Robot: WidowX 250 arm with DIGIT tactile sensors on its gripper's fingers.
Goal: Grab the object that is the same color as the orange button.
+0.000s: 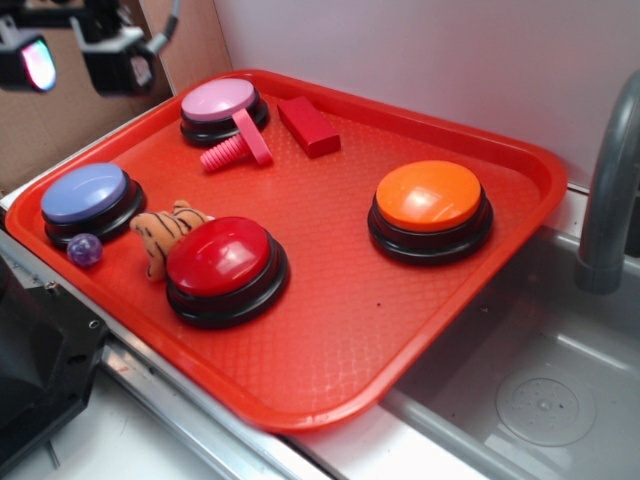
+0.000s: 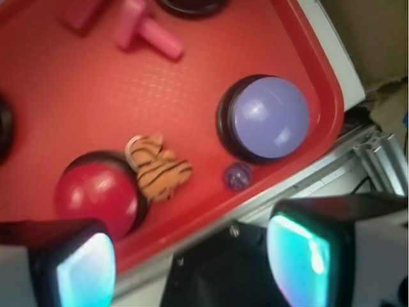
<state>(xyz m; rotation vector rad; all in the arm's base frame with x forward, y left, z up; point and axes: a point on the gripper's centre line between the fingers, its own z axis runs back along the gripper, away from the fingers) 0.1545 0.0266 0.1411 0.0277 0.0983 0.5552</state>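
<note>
- Nothing grabbed yet: tiger [image 2: 158, 167] lies on tray [image 2: 192, 96], touching red button [image 2: 96, 195].
- Tool [image 2: 192, 256] released, empty, high above, tiger ahead between its fingers.
- Left: descend, grasp.

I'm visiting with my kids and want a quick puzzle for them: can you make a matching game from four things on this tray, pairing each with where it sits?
Things
1. plush tiger
2. purple ball
3. pink screw
4. orange button

Places
A. alone on the tray's sink side
B. against the pink button
C. beside the blue button, near the tray edge
D. pressed against the red button

Pairs: 1-D, 2-C, 3-B, 4-A
</note>
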